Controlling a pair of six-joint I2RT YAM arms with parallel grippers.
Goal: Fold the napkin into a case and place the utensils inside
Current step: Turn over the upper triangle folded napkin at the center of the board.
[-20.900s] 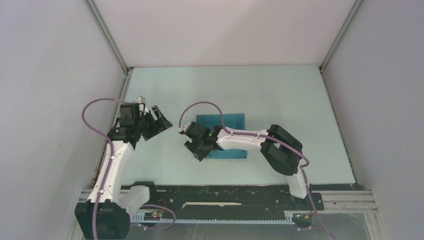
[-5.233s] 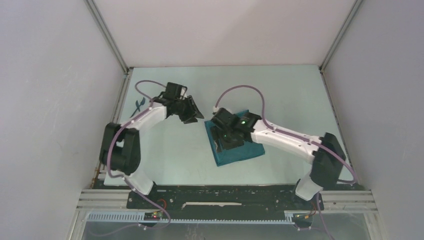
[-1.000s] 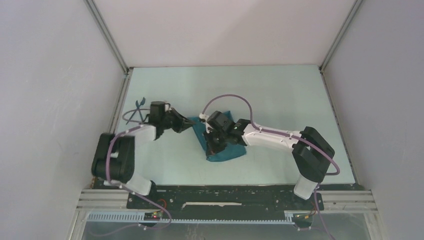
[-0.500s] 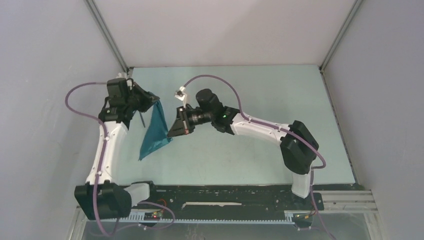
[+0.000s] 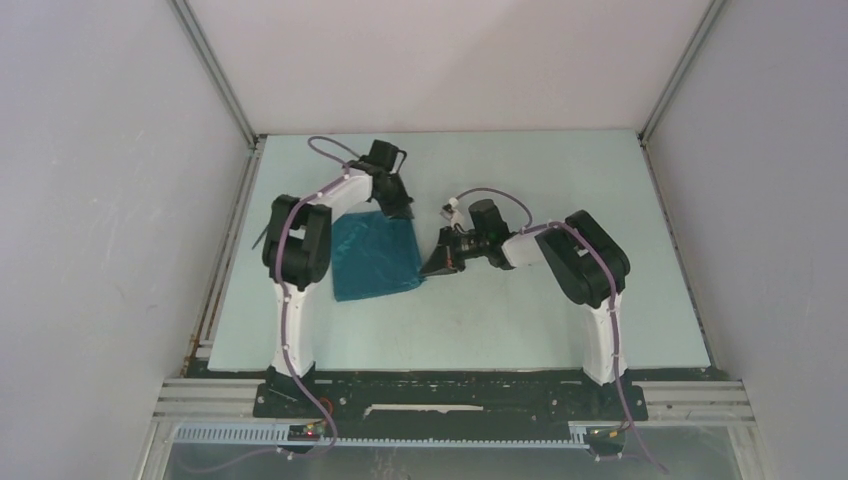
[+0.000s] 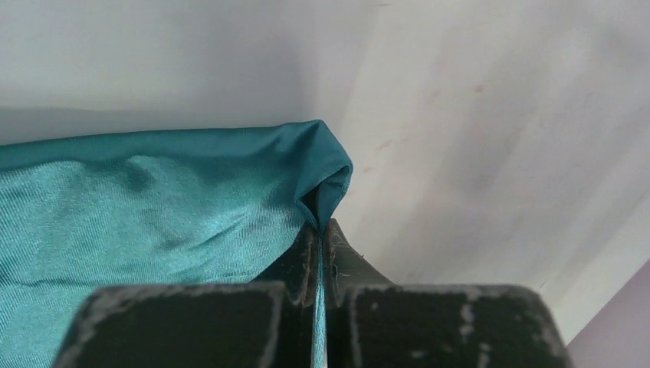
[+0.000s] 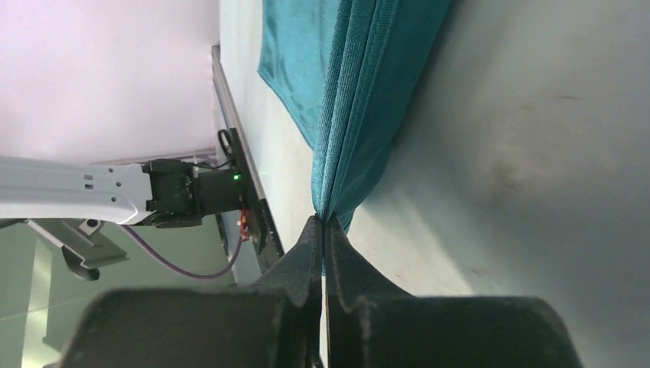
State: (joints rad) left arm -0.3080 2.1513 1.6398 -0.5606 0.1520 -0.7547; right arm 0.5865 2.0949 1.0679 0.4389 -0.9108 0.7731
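The napkin point(image 5: 370, 260) is spread flat on the table point(image 5: 540, 320), left of the middle, as a roughly square teal sheet with a few soft wrinkles. Its far right corner is pinched by the left gripper point(image 5: 402, 212), whose arm is stretched toward the back of the table. In the left wrist view the two black fingers point(image 6: 349, 264) are seen pressed together with the cloth corner caught between them, and the fabric is bunched into a small fold just above the tips. The near right corner is clamped by the right gripper point(image 5: 425, 271), which is brought in low from the right side. In the right wrist view its jaws are seen closed tight on a layered edge of the cloth, and the rest of the napkin is stretched away across the table surface.
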